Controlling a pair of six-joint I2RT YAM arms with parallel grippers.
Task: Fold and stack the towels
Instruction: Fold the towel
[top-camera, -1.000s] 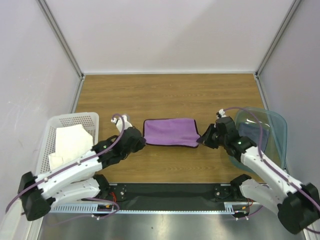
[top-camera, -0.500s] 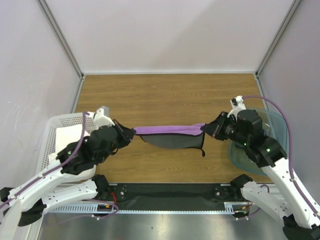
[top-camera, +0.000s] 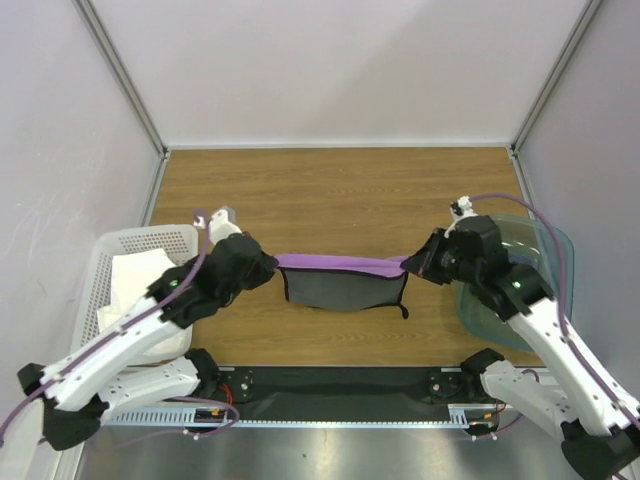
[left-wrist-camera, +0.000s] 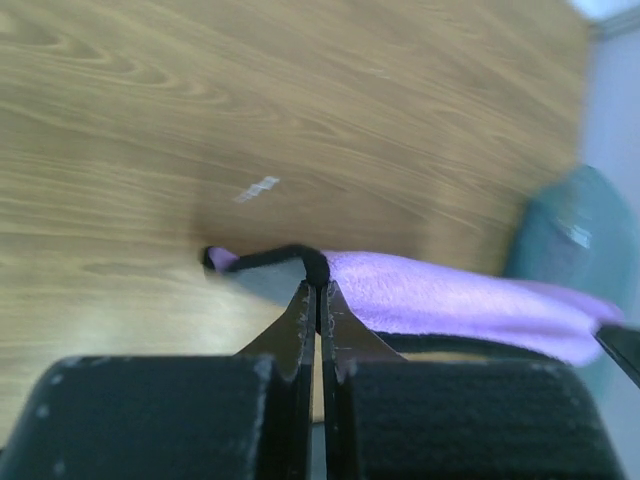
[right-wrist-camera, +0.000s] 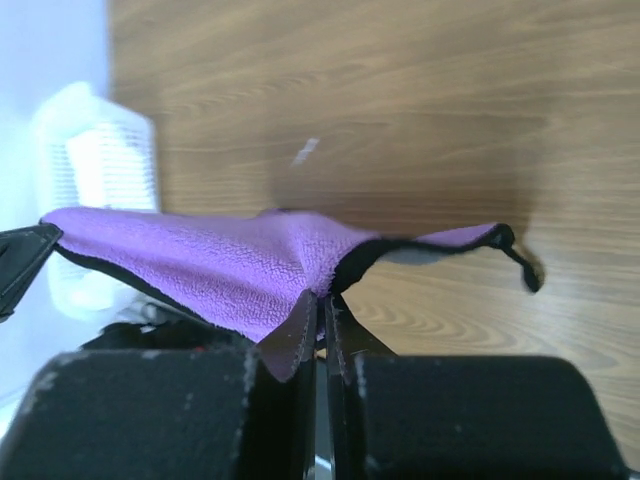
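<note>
The purple towel (top-camera: 343, 278) hangs taut between the two claws, draping below them over the wooden surface (top-camera: 330, 190). The left claw (top-camera: 271, 268) grips one upper corner and the right claw (top-camera: 408, 266) grips the other, both clenched on the cloth.

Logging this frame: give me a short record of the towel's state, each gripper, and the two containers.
purple towel: stretched between both grippers, hanging below its top edge
left gripper: shut on the towel's left corner
right gripper: shut on the towel's right corner
white towel: lying in the basket, far left
teal bin: far right, contents unclear
fold status: nothing stacked yet
</note>
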